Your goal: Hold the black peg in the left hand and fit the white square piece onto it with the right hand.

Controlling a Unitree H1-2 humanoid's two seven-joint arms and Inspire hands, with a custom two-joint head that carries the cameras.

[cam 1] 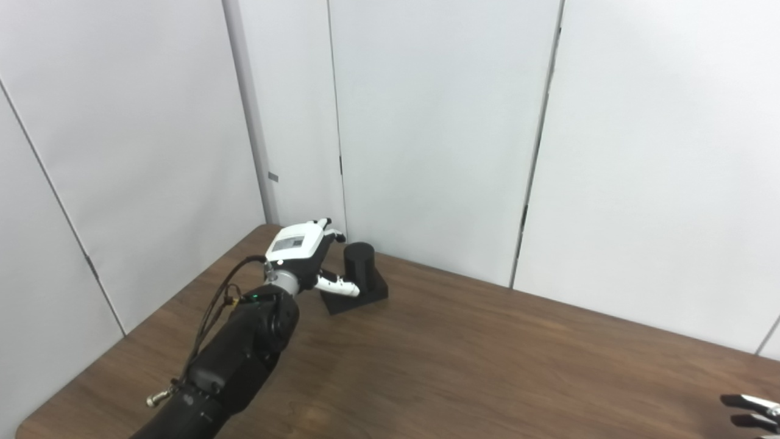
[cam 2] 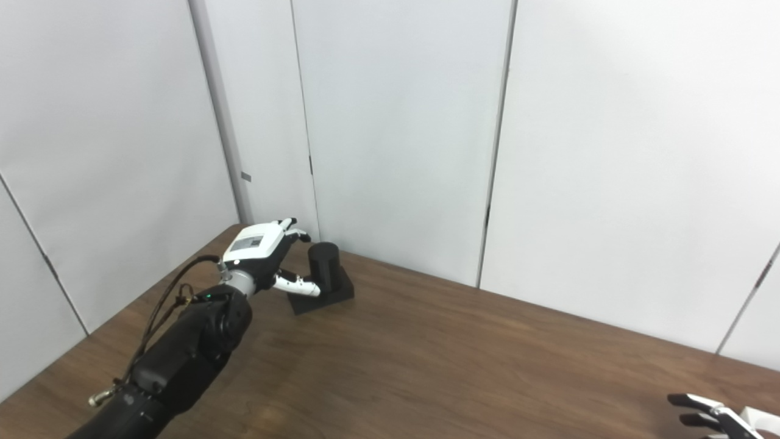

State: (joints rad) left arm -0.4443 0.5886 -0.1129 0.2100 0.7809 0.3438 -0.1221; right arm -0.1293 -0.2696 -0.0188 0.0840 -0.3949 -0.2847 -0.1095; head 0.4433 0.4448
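Note:
The black peg is an upright cylinder on a black square base, standing on the brown table near its far left corner. My left hand is open right beside the peg on its left, fingers spread around it, thumb stretched in front of the base; no firm hold shows. It also shows in the right eye view. My right hand is at the bottom right corner, only its fingertips in view, spread apart. A white piece shows partly at the frame edge next to that hand.
The wooden table ends at a rounded left edge. White wall panels stand close behind the peg and along the left side.

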